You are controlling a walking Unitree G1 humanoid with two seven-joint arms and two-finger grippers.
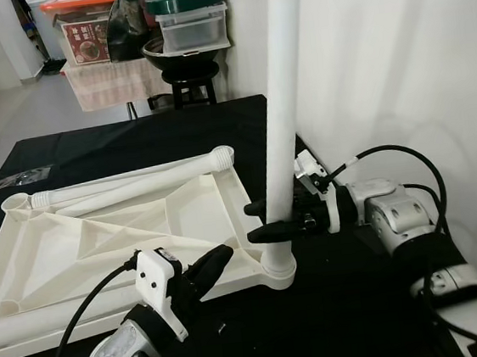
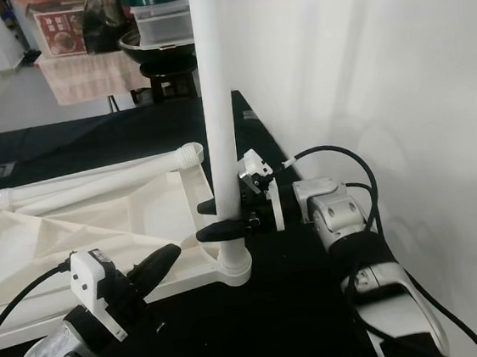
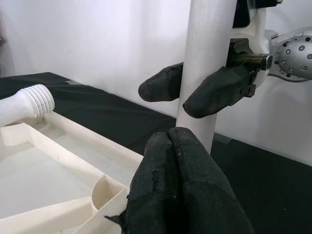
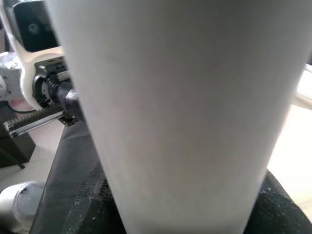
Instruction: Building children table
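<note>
Right hand (image 1: 268,220) grips upright leg (image 1: 283,114); left hand (image 3: 170,146) pinched.

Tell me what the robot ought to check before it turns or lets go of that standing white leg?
1. Right claw gripping the upright leg: ok.
2. Leg standing straight in the corner socket: ok.
3. Leg screwed fully home: cannot tell.
4. Left claw shut, beside the tabletop edge, off the leg: ok.
5. Loose legs lying clear of the socket: ok.

Silver arms, black cables looping; white wrist brackets; left pincer (image 1: 217,262), right pincer (image 1: 262,221) black, textured fingers.
</note>
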